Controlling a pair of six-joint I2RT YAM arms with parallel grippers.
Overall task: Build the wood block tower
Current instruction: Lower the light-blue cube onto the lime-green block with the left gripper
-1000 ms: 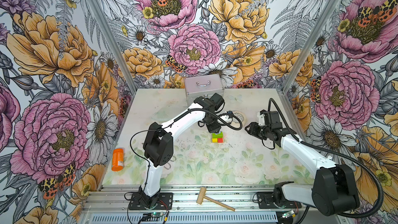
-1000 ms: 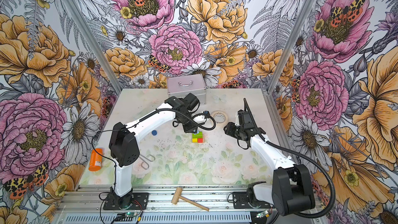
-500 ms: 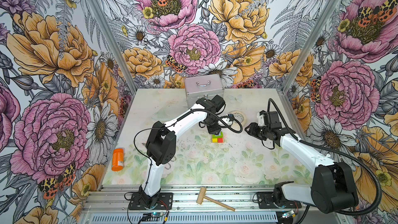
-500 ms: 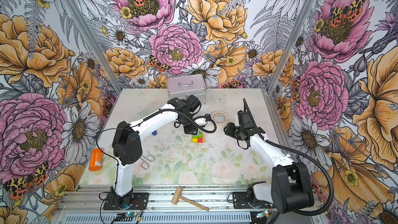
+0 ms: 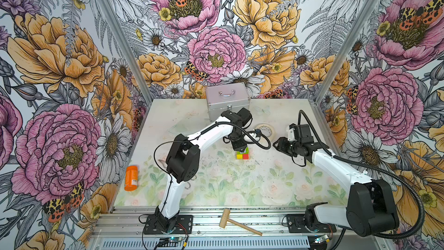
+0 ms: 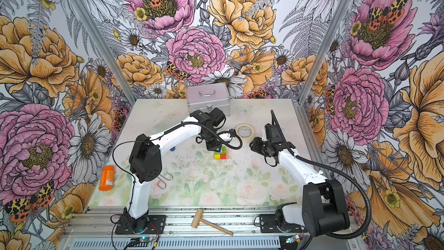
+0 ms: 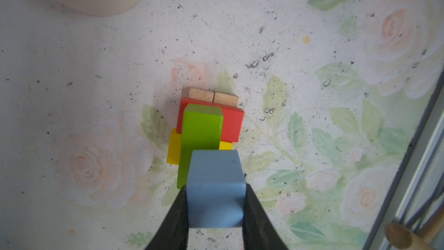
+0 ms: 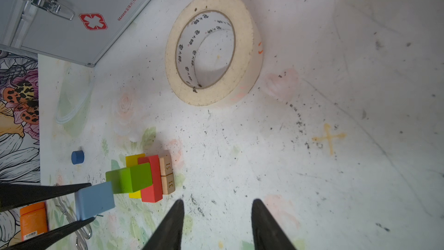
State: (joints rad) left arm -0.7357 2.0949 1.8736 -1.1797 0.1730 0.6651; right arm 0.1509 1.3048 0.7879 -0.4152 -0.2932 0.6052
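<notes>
The light blue cube is clamped in the left claw over one end of the green bar, which is laid across the red bar and the yellow bar on two tan bars near the middle of the bench. The right claw is held spread and empty toward the right edge. The dark blue cylinder is seen lying apart on the bench.

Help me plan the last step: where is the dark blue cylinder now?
In a top view the dark blue cylinder sits alone to the left of the tower, peeking out beside the left arm; it touches no other block.
</notes>
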